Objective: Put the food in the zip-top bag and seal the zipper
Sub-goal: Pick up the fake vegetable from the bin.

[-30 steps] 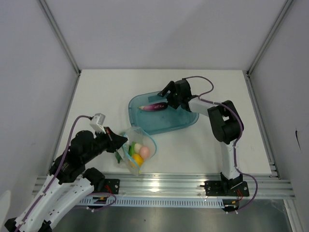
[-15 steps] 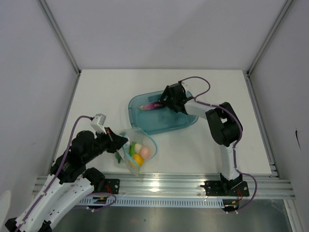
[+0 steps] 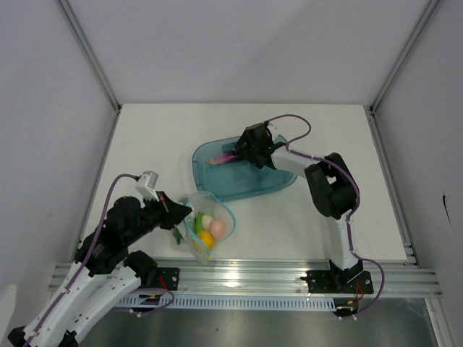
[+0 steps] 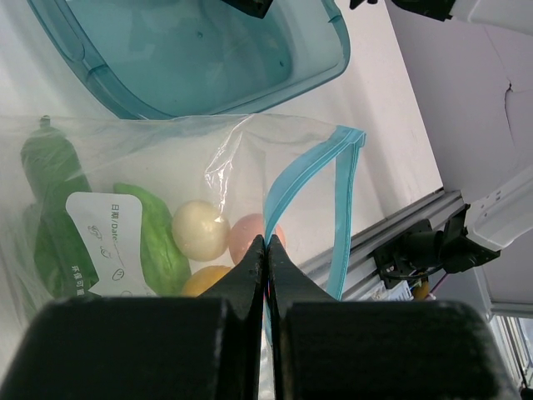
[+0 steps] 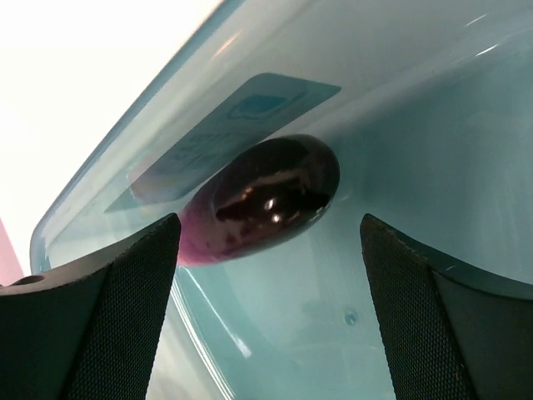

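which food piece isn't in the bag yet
The purple eggplant. It lies alone in the teal tray, just in front of the open right gripper; every other piece in view sits inside the clear bag.

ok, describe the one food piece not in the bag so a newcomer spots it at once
Find the translucent teal tray in the middle of the table; in its far left corner, ahead of the open right gripper, lies the eggplant. It is glossy dark purple fading to pink, alone in the tray; the rest sits in the zip-top bag pinched by the left gripper.
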